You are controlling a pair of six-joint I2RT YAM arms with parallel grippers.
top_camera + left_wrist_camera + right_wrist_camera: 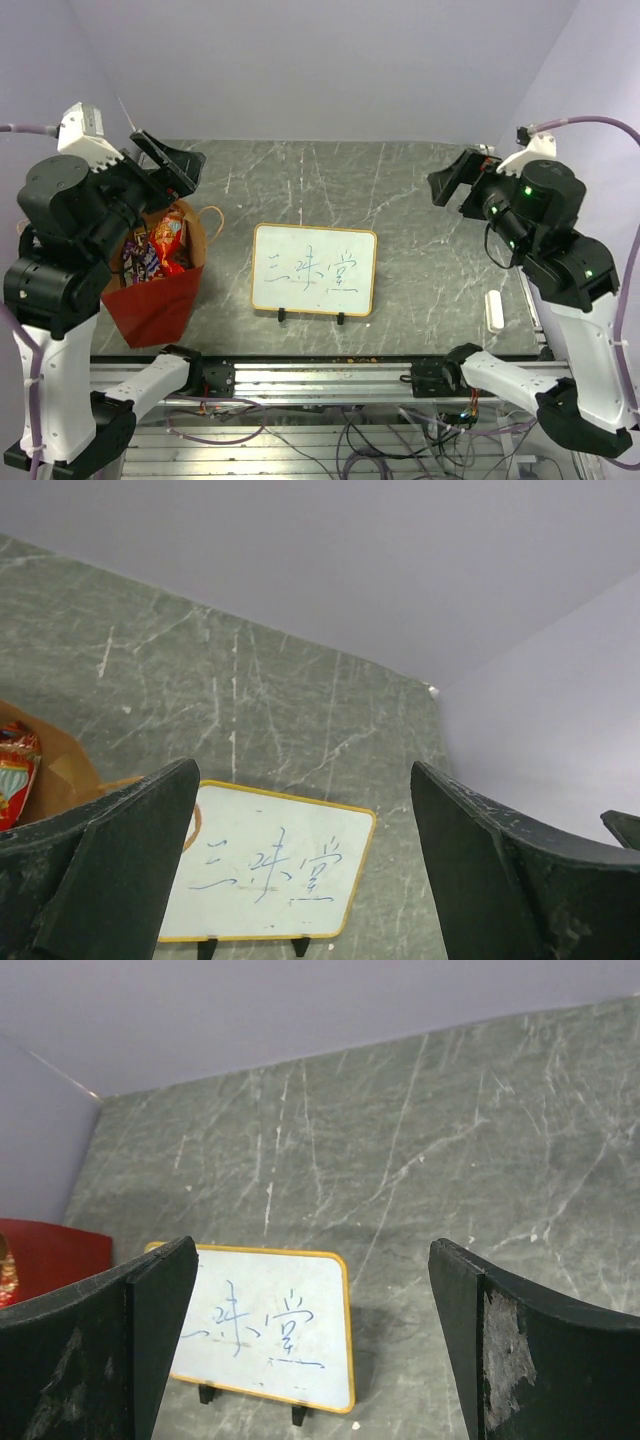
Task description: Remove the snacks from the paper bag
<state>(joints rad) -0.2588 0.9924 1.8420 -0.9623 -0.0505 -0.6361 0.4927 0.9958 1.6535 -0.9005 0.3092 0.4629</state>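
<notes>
paper bag (150,300): red outside, brown inside, standing upright at the near left of the table (420,230), mouth open. snacks (150,255): all apparently inside the bag; a red chip bag (170,235) and small purple and silver packets show at the mouth; none seen lying on the table. left gripper (172,160): poised above the far rim of the bag's mouth, fingers spread wide, holding nothing. right gripper (452,183): raised over the far right, well apart from the bag, fingers likewise spread and empty. whiteboard (314,270): propped mid-table, beside the bag. white block (493,310): near the right edge. progress, as judged: nothing removed yet; the whole unloading remains, beginning with a first reach into the bag, most likely by the left gripper.
</notes>
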